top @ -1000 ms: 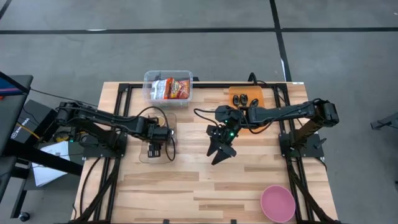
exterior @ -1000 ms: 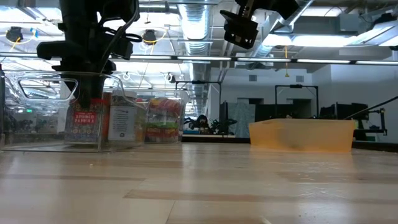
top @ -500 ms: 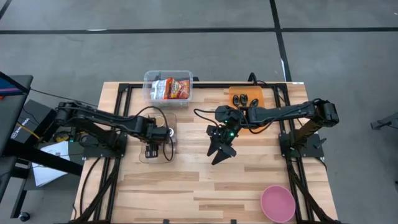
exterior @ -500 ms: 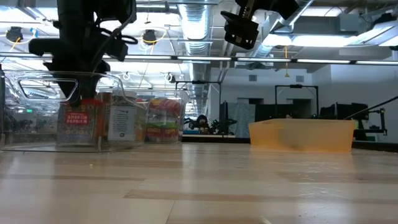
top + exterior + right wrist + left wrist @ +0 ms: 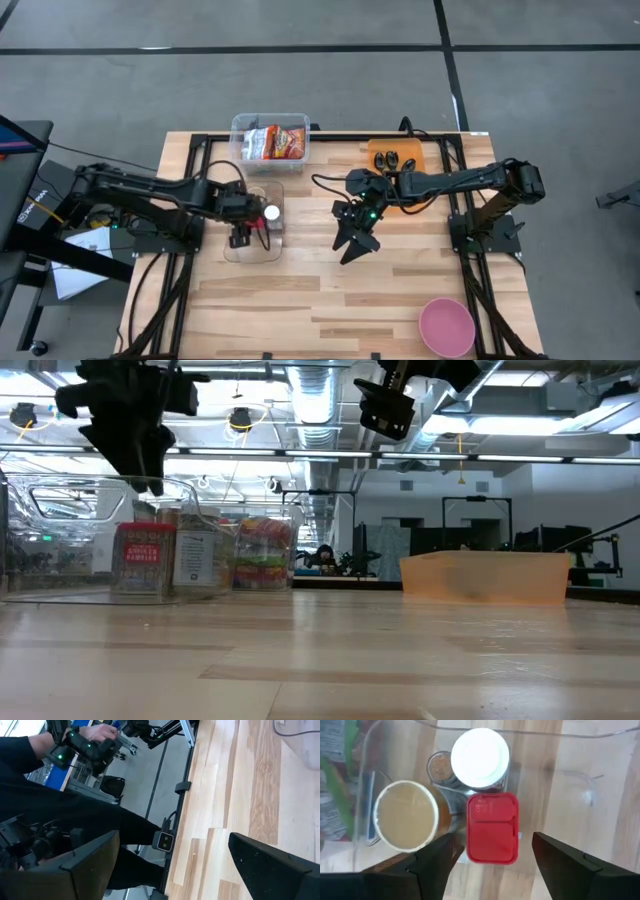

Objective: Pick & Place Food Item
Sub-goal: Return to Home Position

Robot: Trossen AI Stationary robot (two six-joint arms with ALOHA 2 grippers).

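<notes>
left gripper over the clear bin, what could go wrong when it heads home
1. The left gripper hangs open low over the clear bin, directly above the red seasoning can. Swinging sideways before rising could clip the can or the bin wall.
2. The can stands close beside the white-lidded jar and tan-lidded can, so one knock may topple several.
The right gripper waits mid-table, apart.

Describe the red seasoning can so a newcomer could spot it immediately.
On the wooden table, left of centre, find the clear bin beneath the open left tool; the right tool hangs over the table's middle. Of the four containers inside, the red seasoning can alone has a squarish red lid; beside it are a white lid, a tan lid and a small jar, all round.
</notes>
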